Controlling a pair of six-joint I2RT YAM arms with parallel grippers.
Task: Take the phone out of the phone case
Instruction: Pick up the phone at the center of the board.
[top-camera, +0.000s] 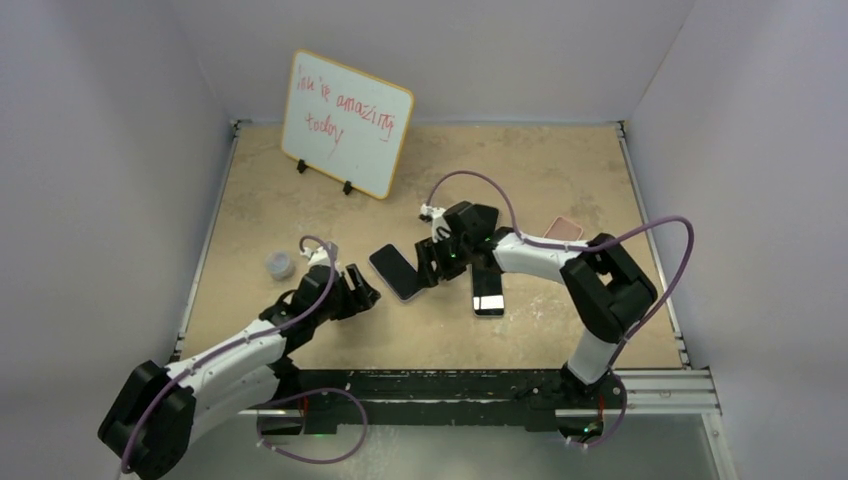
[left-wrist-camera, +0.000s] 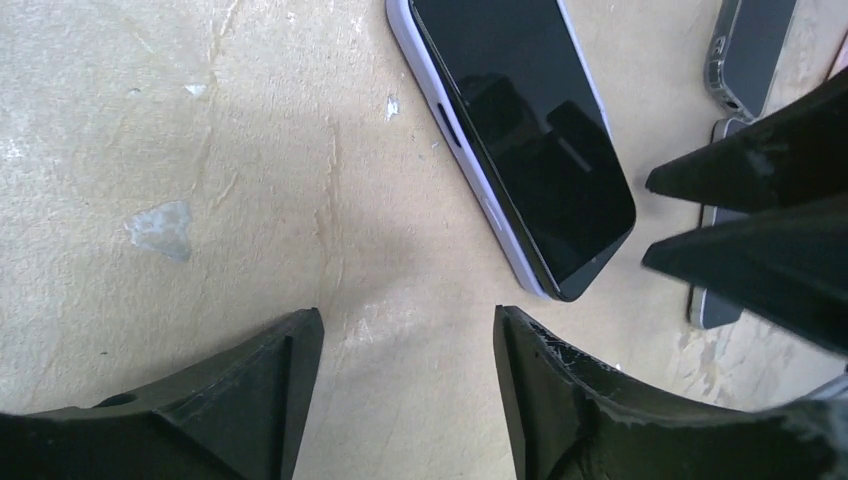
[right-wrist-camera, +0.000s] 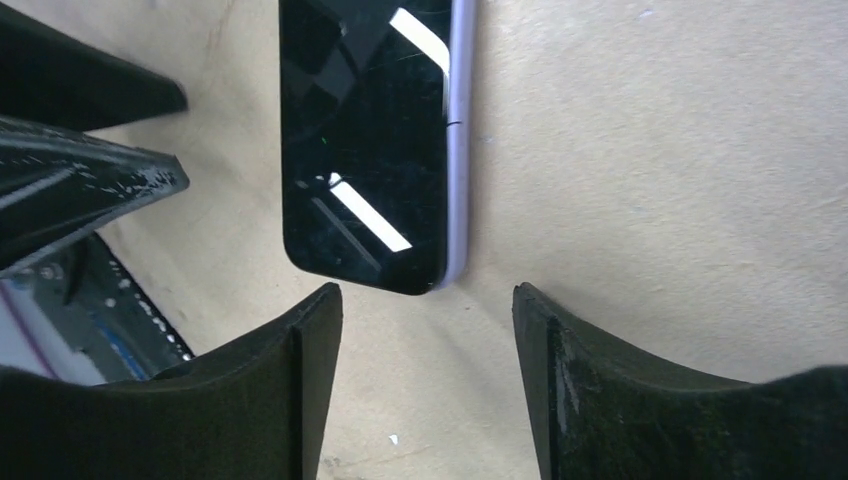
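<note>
The phone, black-screened in a lavender case, lies flat on the table between my two grippers. In the left wrist view it lies just beyond my right fingertip. In the right wrist view its near end lies just ahead of my fingertips. My left gripper is open and empty, low over bare table at the phone's left end. My right gripper is open and empty at the phone's right end. Neither gripper touches the phone.
Two more dark phones lie right of the right gripper; in the left wrist view they appear end to end. A pink case, a small jar and a whiteboard stand around.
</note>
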